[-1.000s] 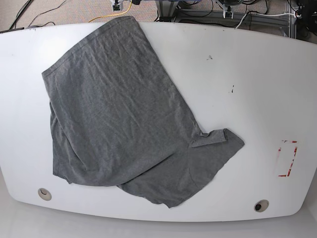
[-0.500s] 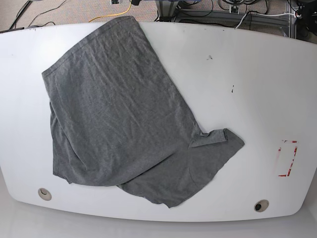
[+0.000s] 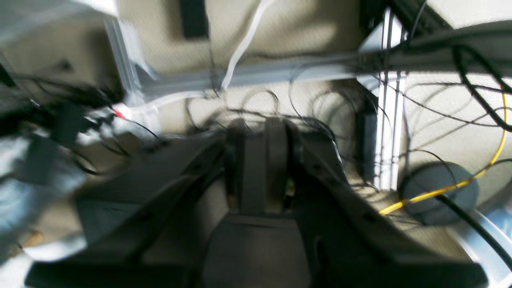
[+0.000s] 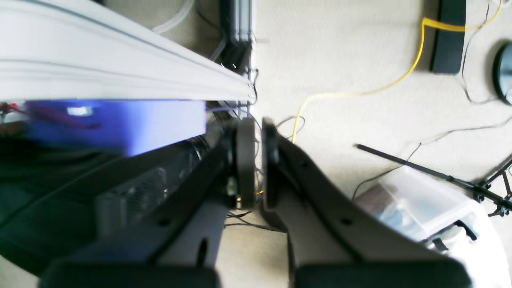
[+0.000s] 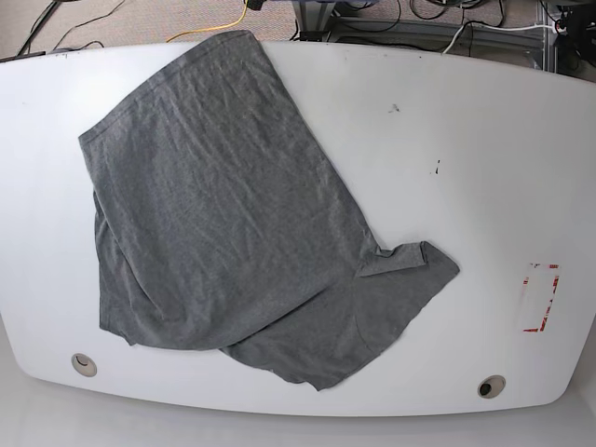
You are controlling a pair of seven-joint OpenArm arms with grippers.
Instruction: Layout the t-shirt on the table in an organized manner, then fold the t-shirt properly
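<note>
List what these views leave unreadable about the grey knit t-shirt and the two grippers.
- Grey knit t-shirt: folded over itself in base view, so neckline and far sleeve are hidden.
- Both arms: outside base view.
- Left gripper: motion-blurred in its wrist view.
- Right gripper: sharp, jaws nearly together, empty over carpet.

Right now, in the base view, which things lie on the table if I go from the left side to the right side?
Left grommet hole → t-shirt → right grommet hole → red tape mark, all on the white table.

t-shirt: thin wrinkly grey knit cloth | table: glossy smooth white
</note>
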